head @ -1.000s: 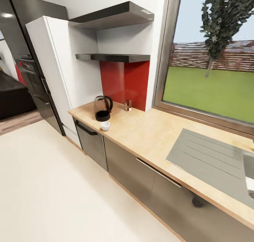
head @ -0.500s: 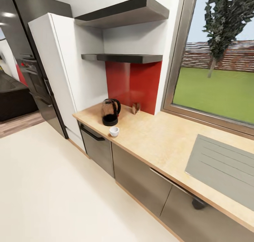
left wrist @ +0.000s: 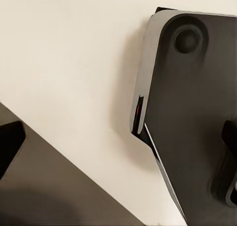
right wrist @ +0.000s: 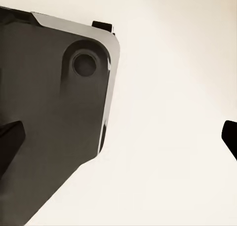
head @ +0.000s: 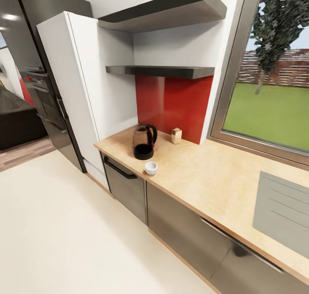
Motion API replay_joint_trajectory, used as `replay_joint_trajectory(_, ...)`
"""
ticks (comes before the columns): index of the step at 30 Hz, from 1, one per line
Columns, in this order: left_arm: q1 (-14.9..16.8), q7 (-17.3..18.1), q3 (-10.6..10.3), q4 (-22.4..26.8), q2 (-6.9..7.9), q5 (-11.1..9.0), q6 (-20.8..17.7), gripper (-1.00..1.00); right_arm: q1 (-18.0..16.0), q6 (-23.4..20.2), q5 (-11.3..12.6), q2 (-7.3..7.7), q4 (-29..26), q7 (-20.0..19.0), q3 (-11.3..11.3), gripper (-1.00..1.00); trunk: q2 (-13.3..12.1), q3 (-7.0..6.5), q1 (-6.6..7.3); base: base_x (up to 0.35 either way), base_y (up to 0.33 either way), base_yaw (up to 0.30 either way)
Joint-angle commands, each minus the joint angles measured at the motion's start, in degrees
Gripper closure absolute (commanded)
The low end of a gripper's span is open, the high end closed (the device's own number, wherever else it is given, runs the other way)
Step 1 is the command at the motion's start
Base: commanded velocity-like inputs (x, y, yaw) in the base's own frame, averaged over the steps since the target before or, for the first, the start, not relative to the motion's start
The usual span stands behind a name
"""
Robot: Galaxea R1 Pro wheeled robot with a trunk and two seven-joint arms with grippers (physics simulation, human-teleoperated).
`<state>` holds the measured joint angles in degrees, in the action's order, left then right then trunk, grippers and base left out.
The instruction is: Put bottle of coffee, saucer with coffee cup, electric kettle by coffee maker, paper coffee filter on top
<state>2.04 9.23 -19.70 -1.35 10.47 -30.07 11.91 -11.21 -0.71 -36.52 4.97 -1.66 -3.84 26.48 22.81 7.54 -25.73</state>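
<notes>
- Between the earlier head pictures and now the whole scene slides across the frame and grows; that is the camera travelling with the robot, not the things moving, and the kettle and cup stand where they did on the worktop.
- Largest in the head view is the kitchen countertop (head: 206, 178), running from the white cabinet (head: 86, 92) toward the window (head: 274, 97), with dark cabinet fronts below.
- Above the red backsplash (head: 174, 101) hang two dark slabs; the lower kitchen shelf (head: 163, 71) is seen edge-on, with nothing standing up from it.
- The electric kettle (head: 144, 142) stands upright near the counter's far end.
- A small tan block-like thing (head: 176, 136) stands by the backsplash, just beside the kettle; too small to identify.
- The coffee cup (head: 150, 168) sits directly on the counter near its front edge, close in front of the kettle, with no saucer under it.
- Judgement: the task looks barely begun; cup on saucer, bottle, filter and grouping by the coffee maker all seem left.
- Both wrist views look down on pale floor (left wrist: 74, 63) and the robot's dark base (right wrist: 49, 127); the counter things lie well apart from either claw.
- Dark slivers at the wrist pictures' edges may be fingertips; I cannot tell whether either claw is spread or pressed together.
</notes>
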Motion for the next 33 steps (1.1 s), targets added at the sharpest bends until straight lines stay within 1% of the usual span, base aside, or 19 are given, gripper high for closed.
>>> replay_joint_trajectory(1,0.1,0.3,-0.4,-0.1,-0.01,-0.6,0.2,-1.00,0.0,-0.1,-0.4,-0.05,-0.1,-0.2,0.5,-1.00,0.1,0.11,-0.05,0.240,0.253,0.000)
replay_joint_trajectory(17,0.1,0.3,-0.4,-0.1,-0.34,-0.6,0.2,-1.00,0.0,-0.1,-0.4,-0.14,-0.3,-0.3,0.6,-1.00,0.1,0.11,-0.05,0.236,0.262,-0.016)
replay_joint_trajectory(27,0.1,0.3,-0.5,-0.1,-0.12,-0.6,0.2,-1.00,0.0,-0.1,-0.4,-0.14,-0.3,-0.3,0.6,-1.00,0.1,0.11,-0.05,0.231,0.256,-0.239)
replay_joint_trajectory(33,0.1,0.3,-0.4,-0.1,0.08,-0.6,0.2,-1.00,0.0,-0.1,-0.4,-0.14,-0.2,-0.3,0.6,-1.00,0.1,0.11,-0.05,0.127,0.122,-0.285)
